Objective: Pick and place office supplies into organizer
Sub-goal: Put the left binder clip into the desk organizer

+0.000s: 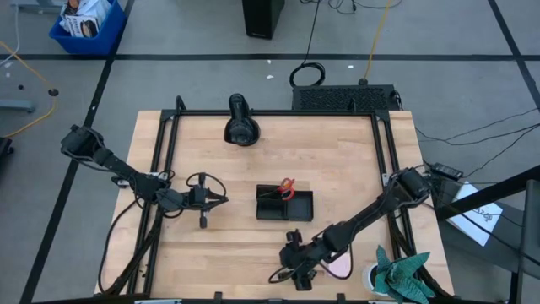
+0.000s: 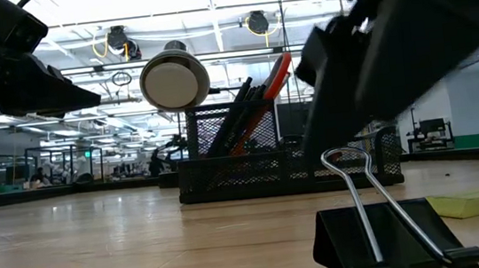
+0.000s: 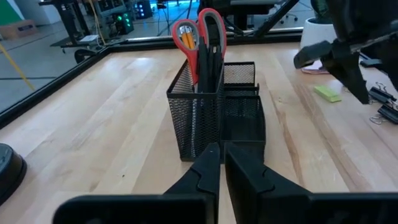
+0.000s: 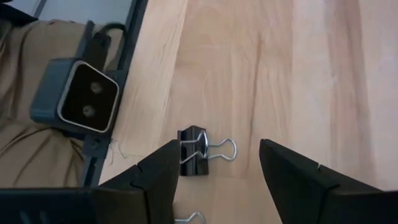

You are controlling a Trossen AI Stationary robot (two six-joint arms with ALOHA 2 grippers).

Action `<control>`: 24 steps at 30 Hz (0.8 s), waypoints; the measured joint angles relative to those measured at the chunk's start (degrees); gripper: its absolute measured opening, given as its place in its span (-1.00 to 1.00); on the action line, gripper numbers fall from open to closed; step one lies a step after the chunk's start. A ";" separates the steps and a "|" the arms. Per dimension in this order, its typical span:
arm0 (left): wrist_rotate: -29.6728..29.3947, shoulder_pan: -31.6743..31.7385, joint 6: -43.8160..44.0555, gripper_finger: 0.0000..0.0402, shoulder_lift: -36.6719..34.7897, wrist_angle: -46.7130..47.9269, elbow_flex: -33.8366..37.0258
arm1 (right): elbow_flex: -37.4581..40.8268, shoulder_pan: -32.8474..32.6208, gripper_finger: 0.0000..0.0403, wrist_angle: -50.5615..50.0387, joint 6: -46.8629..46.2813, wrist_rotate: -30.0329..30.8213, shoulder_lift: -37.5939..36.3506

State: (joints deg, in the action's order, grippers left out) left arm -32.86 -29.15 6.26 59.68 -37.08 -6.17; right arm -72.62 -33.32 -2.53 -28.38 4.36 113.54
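The organizer (image 1: 284, 203), a black mesh tray, stands mid-table; its tall compartment holds red-handled scissors (image 3: 200, 32), orange pencils and dark pens. My left gripper (image 1: 221, 198) is shut and hovers level just left of the organizer (image 3: 217, 118), touching nothing. My right gripper (image 1: 291, 270) is open near the table's near edge, pointing down over a black binder clip (image 4: 194, 153) that lies flat on the wood; the fingers stand on either side of it, above it. Further clips (image 3: 385, 106), a yellow-green piece (image 3: 327, 93) and the pink sticky pad (image 1: 340, 266) lie nearby.
A black rounded device (image 1: 240, 121) lies near the far edge. A teal-green potted plant sits at the near right corner. A second clip's wire (image 4: 186, 218) shows close to my right gripper. The low camera (image 4: 78, 96) sits at the near edge.
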 joint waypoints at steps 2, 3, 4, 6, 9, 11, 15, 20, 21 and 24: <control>0.00 0.00 0.09 -0.88 0.00 0.00 0.00 | 0.04 0.01 0.07 1.05 -0.18 -0.02 0.66; 0.01 0.00 0.21 -0.89 0.00 0.00 0.00 | 0.04 -0.01 0.07 2.09 -0.47 -0.02 0.81; 0.01 0.00 0.31 -0.90 0.00 0.00 0.00 | 0.04 -0.01 0.07 2.31 -0.71 -0.05 0.82; 0.02 0.00 0.44 -0.92 0.00 0.00 0.00 | 0.04 -0.01 0.07 2.33 -1.00 -0.20 0.76; 0.02 0.00 0.57 -0.96 0.00 0.07 0.00 | 0.04 -0.30 0.06 2.30 -1.08 -0.08 0.78; 0.02 0.00 0.53 -0.98 0.00 0.09 0.00 | 0.04 -0.51 0.05 2.55 -1.19 -0.02 0.78; 0.02 0.00 0.37 -0.97 0.00 0.07 0.00 | 0.23 -0.57 -0.02 3.02 -1.41 -0.07 1.32; 0.02 0.00 0.32 -0.86 0.00 0.07 0.00 | 0.24 -0.52 -0.09 6.09 -1.21 -0.30 3.31; 0.02 0.00 0.32 -0.85 0.00 0.09 0.00 | 0.26 -0.53 -0.10 6.13 -1.05 -0.97 3.67; 0.02 0.00 0.31 -0.82 -0.01 0.07 0.00 | 0.26 -0.55 -0.16 5.93 -0.68 -2.68 4.43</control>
State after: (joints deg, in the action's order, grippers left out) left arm -32.84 -29.15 6.57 59.67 -37.01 -6.17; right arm -72.36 -33.87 3.40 -29.05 1.68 117.97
